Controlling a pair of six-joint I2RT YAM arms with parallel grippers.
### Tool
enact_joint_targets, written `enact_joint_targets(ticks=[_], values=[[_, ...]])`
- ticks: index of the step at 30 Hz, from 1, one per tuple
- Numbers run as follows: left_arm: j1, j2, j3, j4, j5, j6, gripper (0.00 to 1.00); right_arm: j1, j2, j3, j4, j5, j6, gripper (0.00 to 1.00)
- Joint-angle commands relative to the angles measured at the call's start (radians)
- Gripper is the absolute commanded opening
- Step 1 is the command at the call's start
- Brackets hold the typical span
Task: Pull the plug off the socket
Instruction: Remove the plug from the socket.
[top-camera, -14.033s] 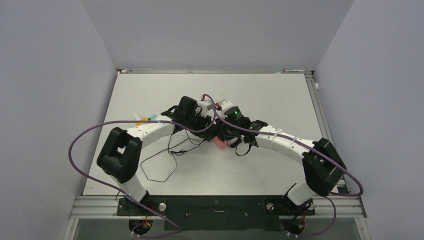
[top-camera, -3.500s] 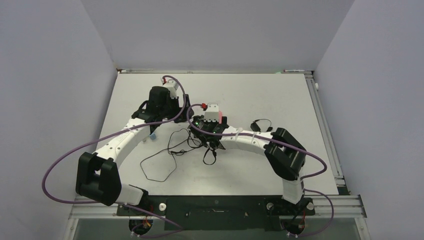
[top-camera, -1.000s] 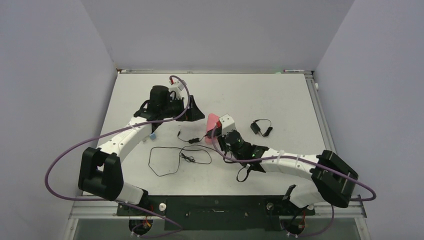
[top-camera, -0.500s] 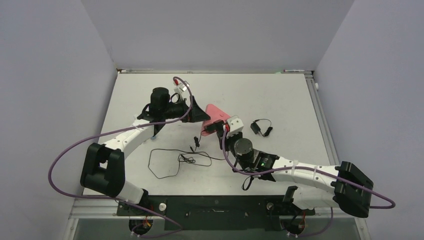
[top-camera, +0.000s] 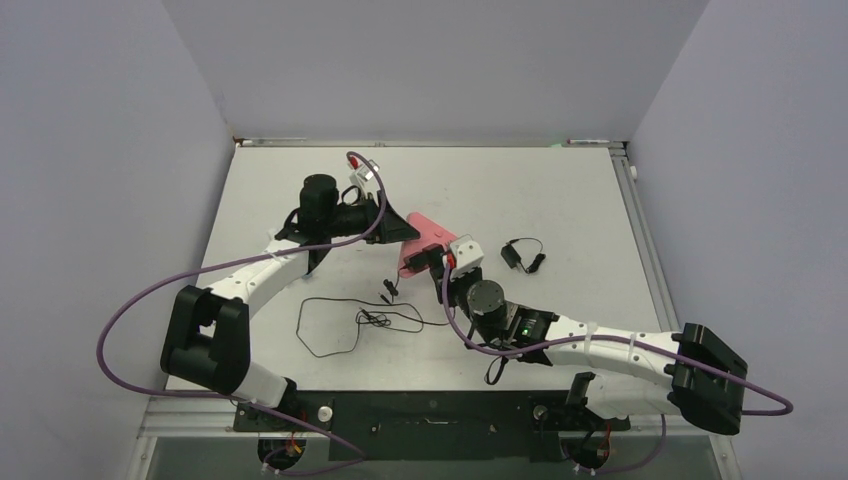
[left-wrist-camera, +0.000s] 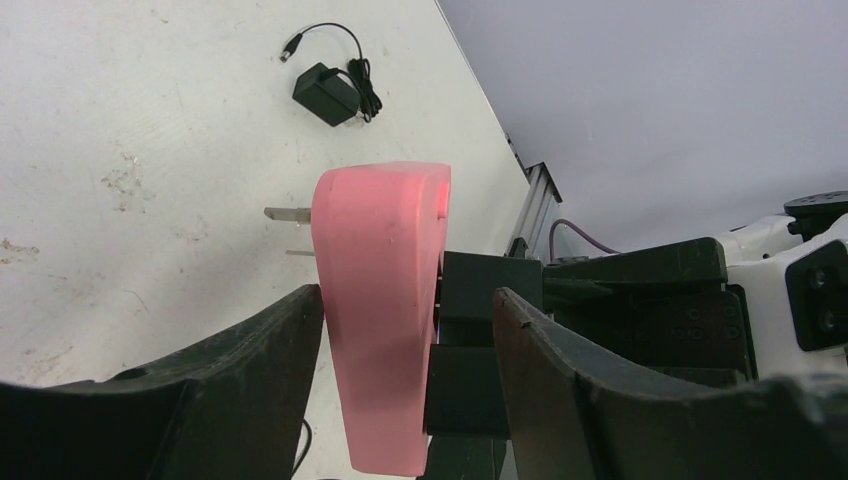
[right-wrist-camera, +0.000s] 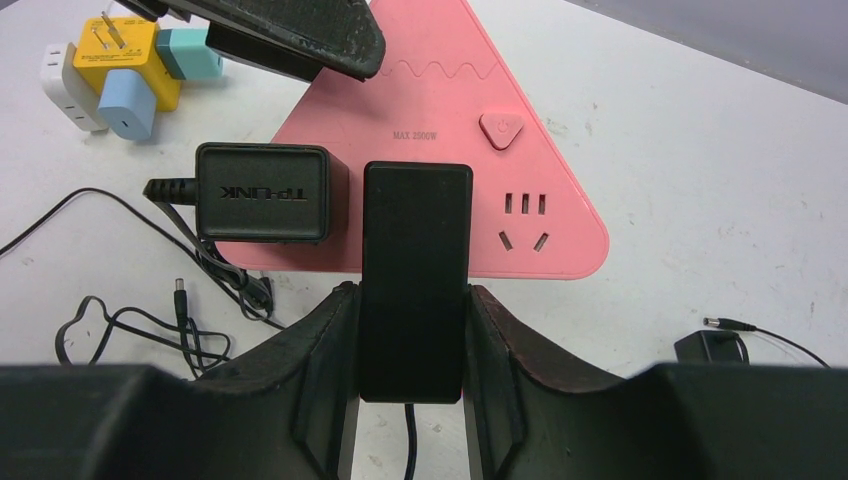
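Above the white table (top-camera: 560, 200) we see the pink triangular socket (right-wrist-camera: 450, 90) near the middle, between the two arms. The left gripper (left-wrist-camera: 405, 300) straddles its edge with jaws partly wide and one finger against the pink face; we cannot tell whether it grips. The right gripper (right-wrist-camera: 412, 305) is clamped narrow on the black plug (right-wrist-camera: 415, 230), which sits in the socket just beside a second black adapter (right-wrist-camera: 262, 192). A small charger (top-camera: 512, 256) lies apart, to the right.
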Motion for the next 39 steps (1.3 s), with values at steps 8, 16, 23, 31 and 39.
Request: enact_joint_targets(ticks=[8, 16, 23, 31, 39], values=[[-0.041, 0.023, 0.025, 0.007, 0.007, 0.04, 0.58, 0.013, -0.01, 0.07, 0.092, 0.021, -0.009, 0.05], [-0.041, 0.025, 0.023, 0.008, 0.014, 0.041, 0.22, 0.012, 0.003, 0.085, 0.062, 0.034, 0.011, 0.05], [-0.042, 0.027, 0.02, 0.029, 0.033, 0.034, 0.0, -0.011, 0.001, 0.108, 0.005, 0.021, 0.034, 0.05], [-0.041, 0.021, 0.015, 0.051, 0.052, 0.032, 0.0, -0.147, -0.036, 0.096, -0.025, -0.161, 0.1, 0.05], [-0.041, 0.023, 0.011, 0.07, 0.068, 0.025, 0.0, -0.233, -0.059, 0.079, -0.036, -0.275, 0.132, 0.05]])
